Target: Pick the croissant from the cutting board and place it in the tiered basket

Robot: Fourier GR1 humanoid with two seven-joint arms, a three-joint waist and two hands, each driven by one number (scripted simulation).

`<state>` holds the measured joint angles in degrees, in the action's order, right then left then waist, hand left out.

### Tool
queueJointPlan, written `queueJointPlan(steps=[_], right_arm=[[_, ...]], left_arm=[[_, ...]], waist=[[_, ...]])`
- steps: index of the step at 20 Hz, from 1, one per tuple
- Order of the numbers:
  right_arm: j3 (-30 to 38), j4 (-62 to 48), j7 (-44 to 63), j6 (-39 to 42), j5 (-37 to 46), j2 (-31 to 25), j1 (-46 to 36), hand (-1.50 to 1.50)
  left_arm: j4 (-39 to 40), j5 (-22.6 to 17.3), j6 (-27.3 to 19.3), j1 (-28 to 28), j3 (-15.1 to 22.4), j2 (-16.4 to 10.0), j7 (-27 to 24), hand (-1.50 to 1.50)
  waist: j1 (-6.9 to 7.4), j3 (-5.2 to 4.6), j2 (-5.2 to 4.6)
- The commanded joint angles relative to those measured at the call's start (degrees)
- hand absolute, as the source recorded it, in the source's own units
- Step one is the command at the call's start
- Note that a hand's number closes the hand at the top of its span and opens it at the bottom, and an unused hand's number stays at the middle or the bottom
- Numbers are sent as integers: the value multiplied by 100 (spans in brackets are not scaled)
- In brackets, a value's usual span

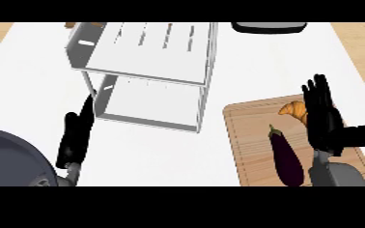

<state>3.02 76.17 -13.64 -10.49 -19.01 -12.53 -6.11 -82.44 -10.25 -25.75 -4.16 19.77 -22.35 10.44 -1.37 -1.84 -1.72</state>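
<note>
A golden croissant (294, 110) lies on the wooden cutting board (249, 140) at the right, near the board's far edge. My right hand (322, 113) stands just right of it, fingers straight and pointing up, partly covering the croissant's right end. The white tiered basket (146, 67) stands at the centre left, with an upper shelf and a lower shelf. My left hand (75, 137) rests at the lower left, fingers straight, close to the basket's lower left corner.
A dark purple eggplant (285, 157) lies on the board below the croissant. A dark round pan (21, 162) shows at the lower left corner. A black object (269, 27) sits at the counter's far edge.
</note>
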Motion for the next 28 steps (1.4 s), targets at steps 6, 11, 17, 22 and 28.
queueJointPlan(steps=[6, 11, 17, 22, 28], right_arm=[[-1384, -62, 742, 2172, 380, -903, -949, -150], [-1294, -800, -222, 2699, 284, -649, -964, -150], [-1229, 286, -443, 2798, 1049, -1724, -935, -150], [-1242, 687, 317, 3068, 2077, -3340, -1543, -150], [-1975, 1278, 971, 3788, 3439, -4610, -1817, -150]], left_arm=[[-581, -276, 1043, -442, 201, 90, -977, 0], [1, -708, 1824, -32, 26, 115, -1696, 0], [45, -617, 1647, -137, -42, 259, -1553, 0], [-136, -654, 1624, 74, 12, 208, -1532, 0], [-54, -707, 1795, -41, -154, -3, -1579, 0]], waist=[[349, 163, 135], [209, 185, 133], [20, 177, 199], [-44, 149, 253], [34, 150, 198]])
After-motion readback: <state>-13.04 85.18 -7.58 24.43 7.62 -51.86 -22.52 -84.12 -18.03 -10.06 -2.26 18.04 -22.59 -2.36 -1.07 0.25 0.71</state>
